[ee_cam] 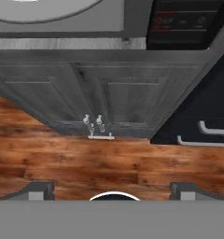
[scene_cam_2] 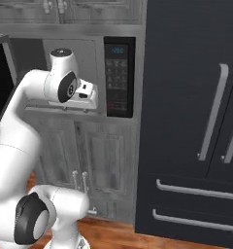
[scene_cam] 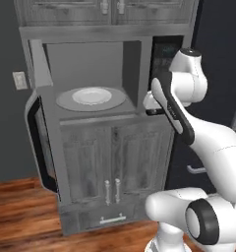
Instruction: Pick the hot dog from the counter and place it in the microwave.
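Observation:
The microwave stands open, its dark-windowed door swung out to the left. Inside, a white plate rests on the round glass turntable. The dark keypad panel is on the microwave's right side. My gripper hangs just in front of the microwave's lower right corner and points down. Its fingertips stand far apart in the hand view, and the open gripper holds nothing. The hot dog and the counter are out of view.
Grey wood-grain cabinet doors with small handles sit under the microwave, above a drawer. A tall dark fridge with long handles stands to the right. Wooden floor lies below the hand. An outlet is on the left wall.

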Available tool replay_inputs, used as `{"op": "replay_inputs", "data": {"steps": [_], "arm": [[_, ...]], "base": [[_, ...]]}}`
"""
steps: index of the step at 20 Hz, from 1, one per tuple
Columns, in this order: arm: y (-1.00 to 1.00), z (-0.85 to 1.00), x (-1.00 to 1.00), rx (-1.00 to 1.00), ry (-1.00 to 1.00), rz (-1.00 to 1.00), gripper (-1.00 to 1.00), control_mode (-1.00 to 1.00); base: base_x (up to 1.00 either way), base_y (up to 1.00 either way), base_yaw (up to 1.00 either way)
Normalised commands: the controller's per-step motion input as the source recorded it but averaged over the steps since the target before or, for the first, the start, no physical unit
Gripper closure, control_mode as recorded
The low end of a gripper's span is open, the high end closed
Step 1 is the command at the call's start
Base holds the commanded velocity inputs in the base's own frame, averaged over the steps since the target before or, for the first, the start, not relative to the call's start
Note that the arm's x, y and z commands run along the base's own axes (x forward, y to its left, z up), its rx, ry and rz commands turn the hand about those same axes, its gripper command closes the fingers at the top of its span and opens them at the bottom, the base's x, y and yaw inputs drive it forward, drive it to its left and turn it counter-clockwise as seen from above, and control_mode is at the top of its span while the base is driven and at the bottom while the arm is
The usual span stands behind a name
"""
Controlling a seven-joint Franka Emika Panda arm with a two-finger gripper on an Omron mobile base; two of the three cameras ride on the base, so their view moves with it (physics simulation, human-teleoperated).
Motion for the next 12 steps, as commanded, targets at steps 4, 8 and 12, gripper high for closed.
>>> {"op": "replay_inputs", "data": {"steps": [4,8,12], "arm": [[0.0,0.0,0.0,0.0,0.0,0.0,-1.0,1.0],[0.0,0.0,0.0,0.0,0.0,0.0,-1.0,1.0],[0.0,0.0,0.0,0.0,0.0,0.0,-1.0,1.0]], "base": [[0.0,0.01,-0.48],[0.0,0.0,-0.6],[0.0,0.0,-0.71]]}}
